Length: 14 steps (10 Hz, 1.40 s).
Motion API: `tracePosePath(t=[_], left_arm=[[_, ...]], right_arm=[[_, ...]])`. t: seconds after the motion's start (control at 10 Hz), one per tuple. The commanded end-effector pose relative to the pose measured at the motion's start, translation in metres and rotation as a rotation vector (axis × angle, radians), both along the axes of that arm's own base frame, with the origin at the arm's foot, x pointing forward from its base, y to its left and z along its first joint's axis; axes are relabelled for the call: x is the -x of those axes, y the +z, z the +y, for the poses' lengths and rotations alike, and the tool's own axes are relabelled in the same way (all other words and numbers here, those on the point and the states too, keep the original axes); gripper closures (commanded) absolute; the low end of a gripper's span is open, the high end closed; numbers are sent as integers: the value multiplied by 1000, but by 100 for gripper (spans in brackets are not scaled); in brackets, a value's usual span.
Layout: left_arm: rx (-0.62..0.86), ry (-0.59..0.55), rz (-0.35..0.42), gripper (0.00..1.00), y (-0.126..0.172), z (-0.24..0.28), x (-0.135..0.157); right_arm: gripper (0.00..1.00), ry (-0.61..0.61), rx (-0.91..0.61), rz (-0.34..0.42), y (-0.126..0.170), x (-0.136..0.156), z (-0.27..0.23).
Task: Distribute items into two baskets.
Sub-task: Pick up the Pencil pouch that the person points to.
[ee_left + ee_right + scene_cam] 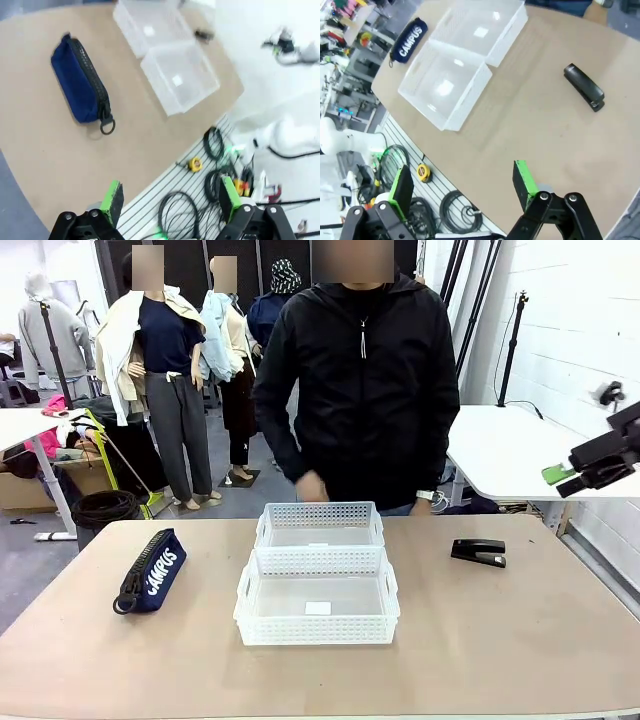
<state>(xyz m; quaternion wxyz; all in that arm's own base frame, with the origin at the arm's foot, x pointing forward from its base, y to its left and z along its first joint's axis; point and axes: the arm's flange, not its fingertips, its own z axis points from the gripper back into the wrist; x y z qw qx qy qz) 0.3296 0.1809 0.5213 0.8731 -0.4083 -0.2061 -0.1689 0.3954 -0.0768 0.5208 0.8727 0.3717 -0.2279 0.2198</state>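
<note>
Standing end to end at the middle of the desk [520,640], the two white baskets touch: the near basket [317,632] lies on the robot's side, and the far basket [320,511] sits at its 12 o'clock, toward the person [365,390]. Each has a small white label on its floor.

A navy pouch [155,570] lies at 9 o'clock from the near basket, well apart from it, with its white "CAMPUS" lettering facing the baskets and its length running roughly from 1 to 7 o'clock. A black stapler [479,552] lies flat at 2 o'clock from the near basket, apart from both baskets. One hand [308,487] of the person hangs just behind the far basket's rear rim; I cannot tell whether it touches.

On the left gripper [171,200] the jaws are spread wide with nothing between them, above the desk's near edge. In its wrist view the pouch lies at 10 o'clock and the baskets at 1 o'clock. On the right gripper [462,185] the jaws gape just as wide, also holding nothing. In its wrist view the stapler lies at 2 o'clock and the baskets at 11 o'clock.
</note>
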Motion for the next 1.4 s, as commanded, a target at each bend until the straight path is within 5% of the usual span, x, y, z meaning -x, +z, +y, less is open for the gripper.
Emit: tracePosePath(t=[0.0,0.3,1.3], left_arm=[[105,95,-103,0,2,20,-1],[113,136,-137,0,15,34,0],[-118,72,-161,0,21,6,-19]], right_arm=[[0,-10,-65,-40,-8,9,-9],[0,-28,-159,-65,-16,9,-21],[0,-70,-21,-147,-21,1,-20]])
